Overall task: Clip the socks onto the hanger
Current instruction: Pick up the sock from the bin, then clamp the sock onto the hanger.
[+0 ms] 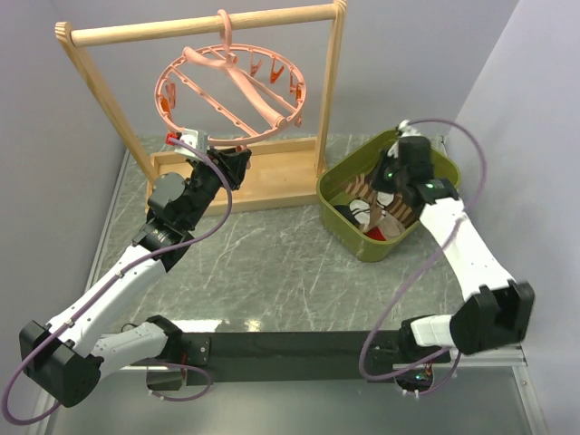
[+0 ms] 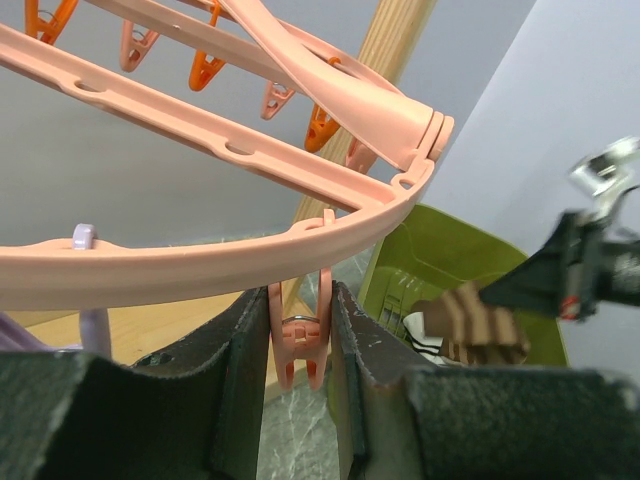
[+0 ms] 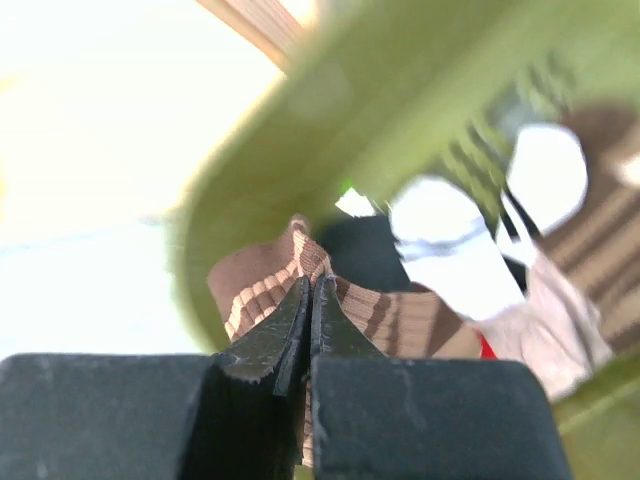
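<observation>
Right wrist view: brown knit sock with tan stripes (image 3: 262, 290) is pinched in the right gripper (image 3: 310, 300), fingers pressed together on a fold of it. It sits just above the blurred olive-green plastic bin (image 3: 300, 120), with white-black-red socks (image 3: 450, 240) beside it.

Left wrist view shows a short striped length sticking out of the right fingertips, roughly level, pointing toward the small salmon-pink plastic clip (image 2: 297, 345).

Key relation: the clip lies to the left of the sock, well apart from it, so the right arm has to carry the sock leftward. The clip hangs from the near rim of the salmon-pink round plastic ring hanger (image 2: 200, 262), which hooks on the light wooden rack (image 1: 199, 30).

The left gripper (image 2: 297, 310) pinches this clip, one finger on each side.

Unclear:
- whether the clip's mouth is open
- which end of the sock is pinched
- the sock's full length; fingers cover part of it
- a second striped sock; I can't pick one out for certain
</observation>
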Controlling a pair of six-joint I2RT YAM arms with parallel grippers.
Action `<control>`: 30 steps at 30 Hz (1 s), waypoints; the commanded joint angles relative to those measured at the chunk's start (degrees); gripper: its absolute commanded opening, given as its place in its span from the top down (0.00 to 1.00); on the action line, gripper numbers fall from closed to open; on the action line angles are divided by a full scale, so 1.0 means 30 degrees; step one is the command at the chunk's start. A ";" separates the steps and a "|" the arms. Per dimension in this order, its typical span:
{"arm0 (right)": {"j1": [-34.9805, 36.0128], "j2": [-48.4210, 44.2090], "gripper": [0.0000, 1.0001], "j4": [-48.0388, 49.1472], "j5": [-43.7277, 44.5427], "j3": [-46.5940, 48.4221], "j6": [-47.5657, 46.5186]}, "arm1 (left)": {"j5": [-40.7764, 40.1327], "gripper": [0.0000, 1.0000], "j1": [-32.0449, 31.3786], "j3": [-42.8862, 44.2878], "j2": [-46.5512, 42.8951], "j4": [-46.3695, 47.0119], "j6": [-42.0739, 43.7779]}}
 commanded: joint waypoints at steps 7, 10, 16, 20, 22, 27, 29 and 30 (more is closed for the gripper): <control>-0.0224 -0.2495 1.00 0.4509 -0.5863 -0.0485 0.1783 | 0.1532 0.82 -0.0227 0.0172 -0.0535 -0.0222 -0.0315; -0.0224 -0.3373 1.00 0.7197 -0.6805 -0.1684 0.2631 | 0.2002 0.82 -0.0257 0.0259 -0.0624 -0.0018 -0.0666; 0.1002 -0.4313 1.00 1.2449 -0.8333 -0.3330 0.4773 | 0.2618 0.82 -0.0257 0.1136 -0.0478 -0.0133 -0.1954; 0.2351 -0.4226 1.00 1.4386 -0.7688 -0.3331 0.5647 | 0.2648 0.82 -0.0286 0.1606 -0.0273 -0.0133 -0.3416; 0.2907 -0.4050 1.00 1.5496 -0.7365 -0.3273 0.6060 | 0.2619 0.82 -0.0286 0.1869 -0.0185 -0.0105 -0.3946; 0.3905 -0.3232 1.00 1.7230 -0.7101 -0.3038 0.7113 | 0.2707 0.82 -0.0315 0.2076 -0.0272 0.0509 -0.5118; 0.4314 -0.2938 1.00 1.8137 -0.7509 -0.2950 0.7728 | 0.2620 0.82 -0.0315 0.2222 -0.0331 0.0569 -0.5237; 0.4462 -0.2791 1.00 1.8518 -0.7541 -0.3066 0.8022 | 0.2590 0.82 -0.0315 0.2251 -0.0418 0.0715 -0.5412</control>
